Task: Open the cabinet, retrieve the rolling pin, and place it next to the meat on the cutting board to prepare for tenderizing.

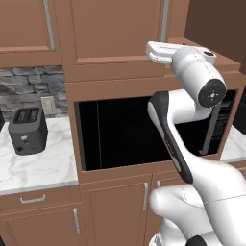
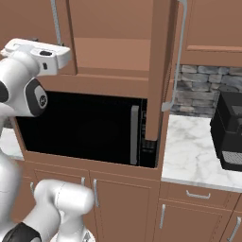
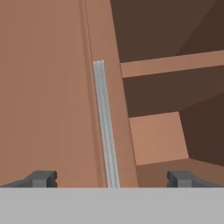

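Note:
The cabinet (image 1: 115,29) hangs above a black microwave. Its left door (image 3: 48,96) is closed, and the right door (image 2: 158,71) stands swung out, edge-on in the right base view. My gripper (image 3: 112,179) is open, level with the left door's lower part. That door's long silver handle (image 3: 105,127) runs up the hand view between my two fingertips (image 3: 41,178); I cannot tell whether they touch it. To the right the cabinet's interior shows bare brown shelves (image 3: 170,63). The rolling pin, the meat and the cutting board are out of view.
The microwave (image 1: 120,129) fills the niche under the cabinet, its door (image 2: 134,134) closed. A dark toaster (image 1: 28,129) stands on the left marble counter (image 1: 33,168). A black coffee machine (image 2: 229,132) sits on the right counter (image 2: 189,156). Low cabinets run beneath.

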